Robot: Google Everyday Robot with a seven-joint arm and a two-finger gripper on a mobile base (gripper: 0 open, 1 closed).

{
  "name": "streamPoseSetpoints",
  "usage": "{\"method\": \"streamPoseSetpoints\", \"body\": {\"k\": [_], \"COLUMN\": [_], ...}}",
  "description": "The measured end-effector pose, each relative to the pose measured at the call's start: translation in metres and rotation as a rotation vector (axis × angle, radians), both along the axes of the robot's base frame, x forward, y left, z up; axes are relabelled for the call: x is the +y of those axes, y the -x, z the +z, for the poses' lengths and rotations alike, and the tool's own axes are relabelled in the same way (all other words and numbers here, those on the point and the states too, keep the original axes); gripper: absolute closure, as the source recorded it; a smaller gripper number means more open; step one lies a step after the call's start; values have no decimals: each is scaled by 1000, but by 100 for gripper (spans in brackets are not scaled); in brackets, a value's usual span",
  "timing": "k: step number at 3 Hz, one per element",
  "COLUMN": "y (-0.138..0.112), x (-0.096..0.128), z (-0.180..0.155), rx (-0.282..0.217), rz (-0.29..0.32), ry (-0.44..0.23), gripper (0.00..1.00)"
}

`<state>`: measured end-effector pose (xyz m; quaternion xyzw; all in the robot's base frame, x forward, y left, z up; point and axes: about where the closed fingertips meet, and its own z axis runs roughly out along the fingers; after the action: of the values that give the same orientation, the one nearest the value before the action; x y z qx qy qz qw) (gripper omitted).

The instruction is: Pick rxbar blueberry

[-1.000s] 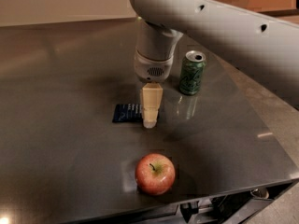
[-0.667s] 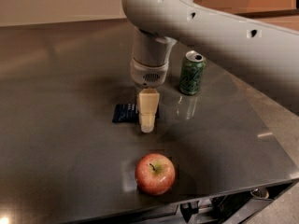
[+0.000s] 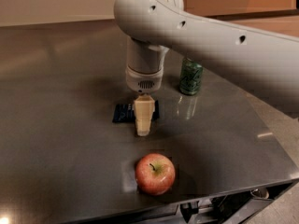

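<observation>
The rxbar blueberry (image 3: pixel 123 112) is a flat dark navy wrapper lying on the dark table (image 3: pixel 56 125), near the middle. My gripper (image 3: pixel 143 125) points straight down from the large white arm and stands right over the bar's right half, covering that part. Its cream tip reaches down to about the table surface at the bar's front edge. I cannot tell whether it touches the bar.
A green soda can (image 3: pixel 191 77) stands upright behind and to the right of the gripper. A red apple (image 3: pixel 155 173) sits near the table's front edge, in front of the gripper. The table's right edge drops off to the floor.
The arm has shifted a little to the left, so the gripper now covers more of the bar. The bar, can and apple have not moved.
</observation>
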<state>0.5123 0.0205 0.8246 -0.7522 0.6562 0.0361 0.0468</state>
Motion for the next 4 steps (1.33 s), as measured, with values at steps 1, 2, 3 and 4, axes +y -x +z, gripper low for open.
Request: {"method": "streamPoseSetpoints", "body": {"k": [1,2,3,4], "y": [1,1,1,4], "x": [2,2,2,-3], "z": [-2,-1,0,12], "rx": [8,9,9,-1], "rz": [4,3,3,-11], "ry": [8,9,9,-7], "gripper": [40,63,87,100]}}
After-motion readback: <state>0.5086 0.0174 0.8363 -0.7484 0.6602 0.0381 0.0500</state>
